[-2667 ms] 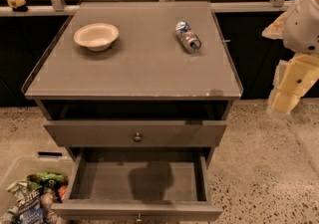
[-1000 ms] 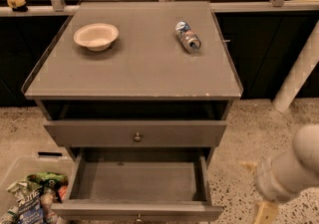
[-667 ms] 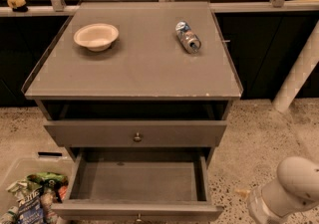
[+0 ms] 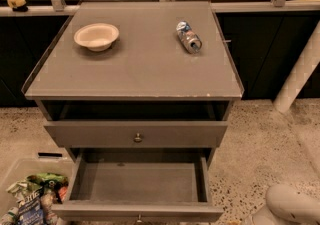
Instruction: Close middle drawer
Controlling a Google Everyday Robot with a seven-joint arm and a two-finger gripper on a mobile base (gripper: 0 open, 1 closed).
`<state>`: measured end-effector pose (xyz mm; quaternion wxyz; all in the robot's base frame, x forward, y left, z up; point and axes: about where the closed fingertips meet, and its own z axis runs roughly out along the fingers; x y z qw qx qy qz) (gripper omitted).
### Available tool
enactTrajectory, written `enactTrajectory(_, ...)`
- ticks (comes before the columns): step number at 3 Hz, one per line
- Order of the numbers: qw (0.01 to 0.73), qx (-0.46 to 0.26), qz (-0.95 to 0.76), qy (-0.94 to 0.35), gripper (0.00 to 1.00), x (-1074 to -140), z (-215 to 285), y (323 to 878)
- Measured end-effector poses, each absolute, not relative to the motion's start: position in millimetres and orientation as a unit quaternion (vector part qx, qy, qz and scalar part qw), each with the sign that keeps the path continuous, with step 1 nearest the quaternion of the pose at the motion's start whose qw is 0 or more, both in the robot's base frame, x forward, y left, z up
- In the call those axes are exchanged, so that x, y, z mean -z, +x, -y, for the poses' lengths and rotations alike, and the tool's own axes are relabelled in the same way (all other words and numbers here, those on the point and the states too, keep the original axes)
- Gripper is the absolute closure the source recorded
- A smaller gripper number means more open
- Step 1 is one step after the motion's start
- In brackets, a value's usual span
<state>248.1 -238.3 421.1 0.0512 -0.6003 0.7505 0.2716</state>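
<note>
Camera view: I am looking down over the surface (image 4: pixel 145 64).
Middle drawer (image 4: pixel 137 181): standing pulled far out, below the top drawer (image 4: pixel 135 134).
Tool: sitting out of frame beside the arm (image 4: pixel 292 205), lower right; I cannot tell its grip.

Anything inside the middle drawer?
The middle drawer stands open; its visible floor is bare. The strip just behind its front is hidden. The gripper is out of frame; the arm shows lower right.
</note>
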Motion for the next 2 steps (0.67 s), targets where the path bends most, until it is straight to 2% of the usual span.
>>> enactTrajectory(2,0.05,-0.288,-0.738,-0.609,0.0,-403.0,229.1,237.9)
